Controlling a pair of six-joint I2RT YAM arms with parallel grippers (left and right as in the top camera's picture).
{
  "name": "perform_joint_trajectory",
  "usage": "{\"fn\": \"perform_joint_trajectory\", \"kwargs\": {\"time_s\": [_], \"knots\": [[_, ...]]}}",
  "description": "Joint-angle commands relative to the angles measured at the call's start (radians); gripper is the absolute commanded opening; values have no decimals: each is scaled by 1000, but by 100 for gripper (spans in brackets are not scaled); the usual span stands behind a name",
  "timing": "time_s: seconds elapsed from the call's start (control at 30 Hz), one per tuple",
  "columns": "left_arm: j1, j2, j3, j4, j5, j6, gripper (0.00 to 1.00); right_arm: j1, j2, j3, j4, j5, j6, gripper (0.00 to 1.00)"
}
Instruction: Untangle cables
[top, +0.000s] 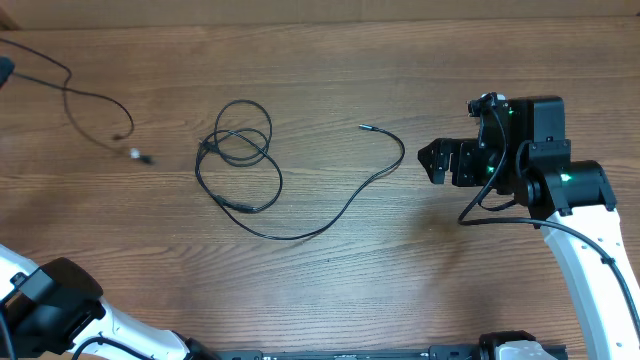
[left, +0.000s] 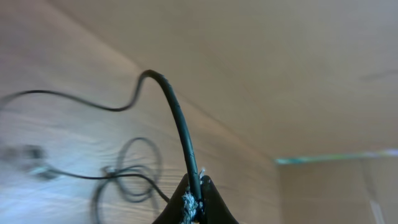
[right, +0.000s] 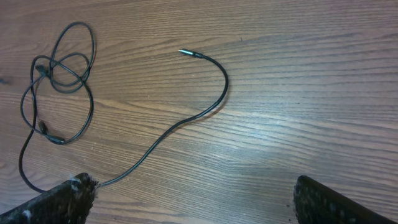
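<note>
Two thin black cables are in view, one lying on the wooden table and one hanging in the air. One cable (top: 262, 190) has a coiled knot of loops (top: 240, 140) and a long tail ending in a silvery plug (top: 365, 128); it also shows in the right wrist view (right: 186, 118). The other cable (top: 85, 95) runs from the far left edge to a small plug (top: 140, 155). My left gripper (left: 196, 202) is shut on this second cable (left: 177, 118); in the overhead view it shows only as a dark tip at the left edge (top: 4, 70). My right gripper (top: 438, 160) is wide open and empty (right: 196, 199), right of the plug tip.
The right arm (top: 560, 185) stands at the right side of the table, its own thicker wire looping beside it. The left arm's base (top: 50, 305) sits at the front left corner. The table's back edge runs along the top.
</note>
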Motion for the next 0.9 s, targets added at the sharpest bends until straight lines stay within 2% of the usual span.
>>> {"fn": "perform_joint_trajectory", "kwargs": {"time_s": [0.0,0.2,0.37,0.57,0.63,0.83,0.87], "knots": [[1,-26,23,1,-235,33,4,-2,3,2,3,7,3,100],[5,-26,23,2,-704,-103,5,-2,3,2,0,7,3,100],[8,-26,23,-3,-896,-158,4,-2,3,2,-3,7,6,100],[8,-26,23,-42,-1156,-299,4,-2,3,2,-4,7,6,100],[8,-26,23,-50,-1212,-331,4,-2,3,2,-3,7,6,100],[8,-26,23,-52,-1213,-336,4,-2,9,2,-4,6,6,100],[8,-26,23,-52,-1212,-335,7,-2,11,2,-4,6,6,100]]}}
